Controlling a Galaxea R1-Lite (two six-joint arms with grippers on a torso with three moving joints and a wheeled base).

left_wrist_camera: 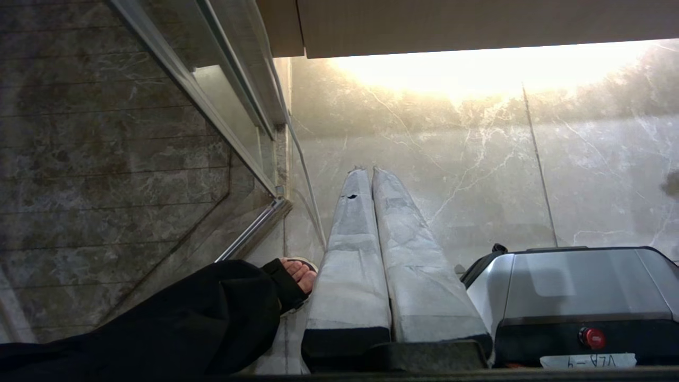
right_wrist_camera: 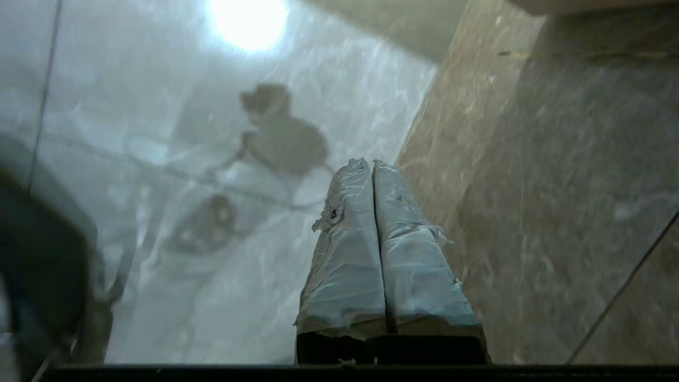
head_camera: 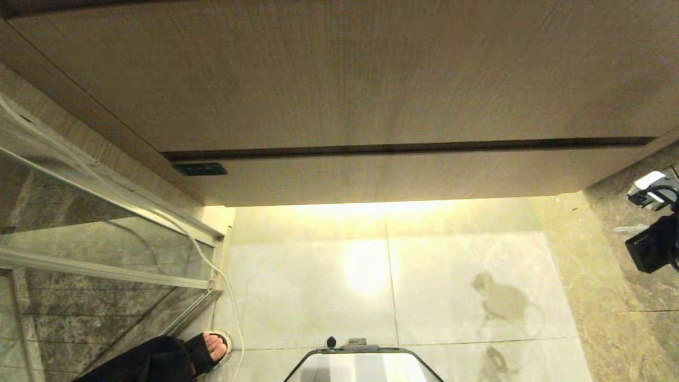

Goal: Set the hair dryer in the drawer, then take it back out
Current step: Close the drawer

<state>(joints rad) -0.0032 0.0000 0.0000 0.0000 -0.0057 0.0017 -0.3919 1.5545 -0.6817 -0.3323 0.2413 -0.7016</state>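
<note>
- Head view: the drawer (head_camera: 371, 79) fills the upper half of the frame, a wide wood-grain front, closed flush, with one dark gap line along its lower edge and a second wood panel (head_camera: 403, 178) below it.
- One small dark plate (head_camera: 199, 169) sits at the left end of that lower panel.
- The hair dryer is in none of the three views; where it is, I cannot tell.
- Below the cabinet, pale marble floor (head_camera: 297, 286) with one bright light spot at centre frame and two dark arm shadows lower right.
- Left of frame: one glass shower screen (head_camera: 106, 249) in metal rails, with one white cord (head_camera: 209, 265) trailing down its edge to the floor.
- Lower left corner: one person's foot (head_camera: 212, 347) in an open-toed slipper, dark trouser leg above it, standing just beside the cord.
- Bottom centre: the robot's own grey base (head_camera: 363, 366), one unit.
- Right edge of the head view: the right arm (head_camera: 655, 233), black with a white part, held in front of the brown marble wall (head_camera: 626, 318).
- Right wrist view: the right gripper (right_wrist_camera: 373, 165) has its two taped fingers (right_wrist_camera: 345, 254) pressed together, nothing between them, pointing down at the seam of pale floor and brown wall.
- Left wrist view: the left gripper (left_wrist_camera: 370, 171) likewise has two wrapped fingers pressed together, empty, hanging between the foot and the base, with one red button (left_wrist_camera: 592, 337) on the base.
</note>
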